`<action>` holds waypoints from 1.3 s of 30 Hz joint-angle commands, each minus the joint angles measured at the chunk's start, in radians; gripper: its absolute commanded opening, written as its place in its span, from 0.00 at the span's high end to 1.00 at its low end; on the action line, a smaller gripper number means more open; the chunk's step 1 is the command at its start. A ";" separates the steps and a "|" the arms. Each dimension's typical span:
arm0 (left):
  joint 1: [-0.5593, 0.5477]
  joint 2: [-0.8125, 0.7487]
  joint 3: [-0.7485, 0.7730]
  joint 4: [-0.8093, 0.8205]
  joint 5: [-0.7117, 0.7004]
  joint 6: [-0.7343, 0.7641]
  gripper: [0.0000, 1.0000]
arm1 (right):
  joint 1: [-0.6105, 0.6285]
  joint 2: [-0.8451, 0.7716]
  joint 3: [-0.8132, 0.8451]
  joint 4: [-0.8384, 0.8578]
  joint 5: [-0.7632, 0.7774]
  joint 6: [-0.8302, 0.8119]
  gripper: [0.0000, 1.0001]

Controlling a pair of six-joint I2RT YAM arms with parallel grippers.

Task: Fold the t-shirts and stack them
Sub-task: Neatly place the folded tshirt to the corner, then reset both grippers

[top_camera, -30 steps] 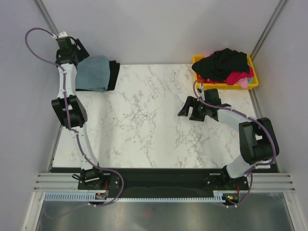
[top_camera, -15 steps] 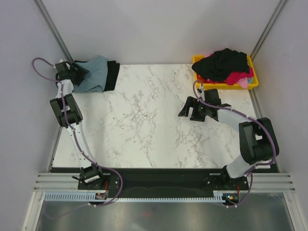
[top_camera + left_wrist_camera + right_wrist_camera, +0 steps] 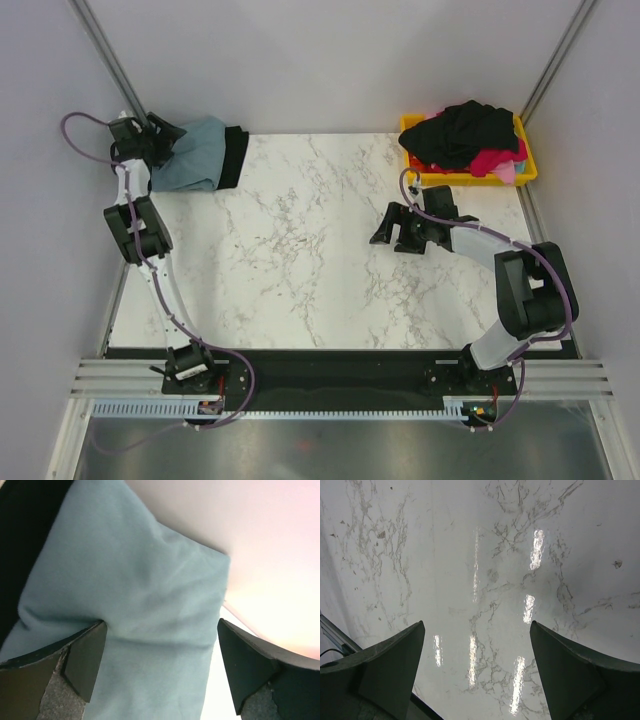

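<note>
The blue-grey t-shirt (image 3: 140, 595) is soft matt cloth, the marbled table (image 3: 445, 570) glossy, the yellow bin (image 3: 528, 168) smooth plastic.

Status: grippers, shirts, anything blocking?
Left gripper open over folded blue-grey shirt, far-left corner. Right gripper open, empty, above bare table. Unfolded shirts heaped in yellow bin. Nothing blocking.

Free passage spans the marble tabletop (image 3: 300, 260) between the folded blue-grey t-shirt (image 3: 198, 152), with the left gripper (image 3: 163, 141) at its edge, and the far-right yellow bin (image 3: 527, 170) of heaped t-shirts (image 3: 465, 130), the right gripper (image 3: 396, 229) standing near the bin.
</note>
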 commanded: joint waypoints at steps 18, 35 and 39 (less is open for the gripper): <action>-0.151 -0.615 -0.743 0.167 0.007 0.060 0.09 | 0.010 -0.035 0.030 -0.004 0.003 -0.034 0.05; -0.444 -1.606 -1.416 -0.163 -0.188 0.363 0.01 | 0.059 -0.401 -0.002 -0.032 0.056 0.015 0.04; -0.448 -1.744 -1.473 -0.229 -0.261 0.375 0.00 | 0.087 -0.532 -0.016 -0.067 0.145 0.012 0.02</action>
